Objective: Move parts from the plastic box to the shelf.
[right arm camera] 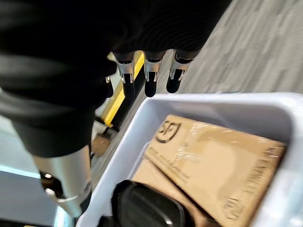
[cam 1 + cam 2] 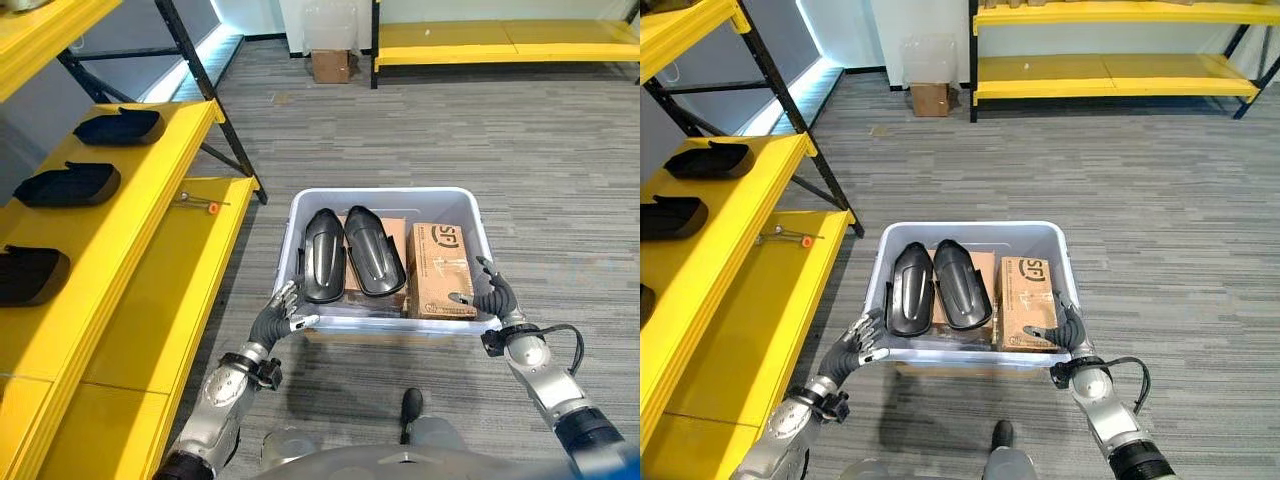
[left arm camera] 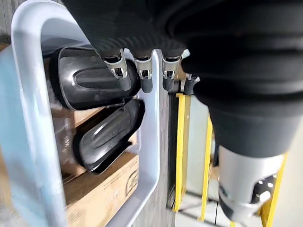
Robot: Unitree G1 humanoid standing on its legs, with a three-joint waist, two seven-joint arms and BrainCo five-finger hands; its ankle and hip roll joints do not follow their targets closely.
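Three tiers of a yellow shelf [image 2: 150, 260] are seen along the robot's left side, and three black parts [image 2: 65, 184] are already laid on its middle tier, spaced apart in a row, while a small tool with an orange tip [image 2: 198, 203] lies on the lower tier. Just beside the shelf, on the grey carpeted floor [image 2: 420, 130], a pale plastic box [image 2: 390, 198] is placed directly in front of the robot, presumably so that it can be reached by both arms. Two cardboard cartons [image 2: 440, 268] are packed inside the box, and two more black parts [image 2: 350, 255] are laid side by side on top of the left one, where they can be lifted out without anything being shifted. The left hand [image 2: 284, 310] is held at the box's near left corner and the right hand [image 2: 492, 294] at its near right corner; in both wrist views the fingers are extended and spread apart past the rim, and nothing is clasped by either. From this symmetric placement it is judged that the box is about to be steadied or taken up by both hands, or a part reached for. A small carton [image 2: 330, 65] is seen far off by the wall.
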